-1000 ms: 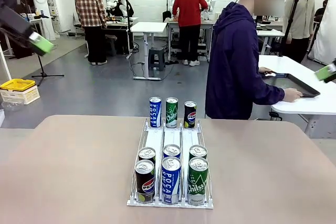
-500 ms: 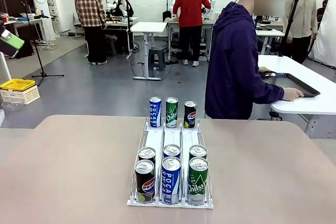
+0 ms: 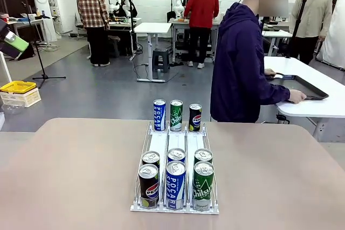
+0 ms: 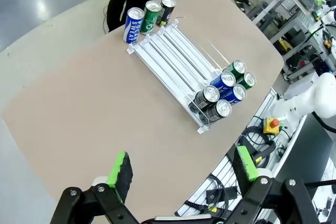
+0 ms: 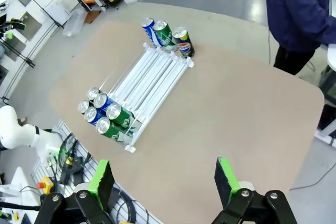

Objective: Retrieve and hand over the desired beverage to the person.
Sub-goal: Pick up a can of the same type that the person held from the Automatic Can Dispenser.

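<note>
A white wire rack [image 3: 168, 143] stands mid-table with drink cans in three lanes. At its near end are a black Pepsi can [image 3: 148, 186], a blue Pocari can [image 3: 175, 184] and a green Chilsung can [image 3: 202, 185], with three more cans right behind them. Three further cans [image 3: 176, 115] stand at the far end. The person [image 3: 240, 63] in the dark hooded jacket stands beyond the table, turned sideways, hands on a dark tray [image 3: 304, 86]. My left gripper [image 3: 13, 43] hangs high at the left edge. From above, the left gripper [image 4: 182, 166] and right gripper [image 5: 164, 180] are both open, holding nothing.
The tan table [image 3: 70, 176] is bare on both sides of the rack. A white table [image 3: 323, 106] holds the tray at the right. Farther back, other people stand at workbenches. A yellow crate [image 3: 18, 86] sits on the floor at the left.
Both grippers have pulled outward: the left one slid to the picture's left edge, the right one left the front view. The person and cans have stayed put.
</note>
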You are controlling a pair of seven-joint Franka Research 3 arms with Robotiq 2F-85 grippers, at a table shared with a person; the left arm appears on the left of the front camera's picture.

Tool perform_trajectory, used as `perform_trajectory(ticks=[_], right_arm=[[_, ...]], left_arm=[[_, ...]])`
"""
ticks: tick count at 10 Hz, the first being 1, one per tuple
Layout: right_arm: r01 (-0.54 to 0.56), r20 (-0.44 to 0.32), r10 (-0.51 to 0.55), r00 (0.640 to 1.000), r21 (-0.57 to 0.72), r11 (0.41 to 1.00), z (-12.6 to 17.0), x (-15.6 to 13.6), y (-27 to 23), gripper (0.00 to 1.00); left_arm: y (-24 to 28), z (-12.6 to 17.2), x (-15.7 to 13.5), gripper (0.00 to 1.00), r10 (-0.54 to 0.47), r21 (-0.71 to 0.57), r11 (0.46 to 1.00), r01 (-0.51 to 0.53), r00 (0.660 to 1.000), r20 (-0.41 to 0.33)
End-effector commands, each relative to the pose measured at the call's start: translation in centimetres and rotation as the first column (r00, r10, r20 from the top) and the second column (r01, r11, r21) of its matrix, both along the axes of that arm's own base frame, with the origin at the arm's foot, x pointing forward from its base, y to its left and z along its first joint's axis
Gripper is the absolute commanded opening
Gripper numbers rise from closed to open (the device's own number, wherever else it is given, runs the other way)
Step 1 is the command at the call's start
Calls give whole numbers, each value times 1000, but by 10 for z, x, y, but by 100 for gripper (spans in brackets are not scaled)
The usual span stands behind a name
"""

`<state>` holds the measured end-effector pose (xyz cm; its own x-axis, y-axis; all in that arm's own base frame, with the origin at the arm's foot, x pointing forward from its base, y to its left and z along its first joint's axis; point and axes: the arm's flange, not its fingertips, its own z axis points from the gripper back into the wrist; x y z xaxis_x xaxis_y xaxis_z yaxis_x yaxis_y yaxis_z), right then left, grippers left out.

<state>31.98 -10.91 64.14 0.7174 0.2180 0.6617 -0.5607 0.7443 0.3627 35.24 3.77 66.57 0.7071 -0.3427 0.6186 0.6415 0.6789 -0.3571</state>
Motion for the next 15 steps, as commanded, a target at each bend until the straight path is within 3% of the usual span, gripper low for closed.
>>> perform_trajectory(ticks=[1,15], right_arm=[[-15,0,15,1000,10,1000,0,2,2,100],[-15,0,15,1000,10,1000,0,2,2,100]], left_arm=[[3,2,1,100,-15,-8,1000,15,1000,7],[3,2,1,100,-15,-8,1000,15,1000,7]])
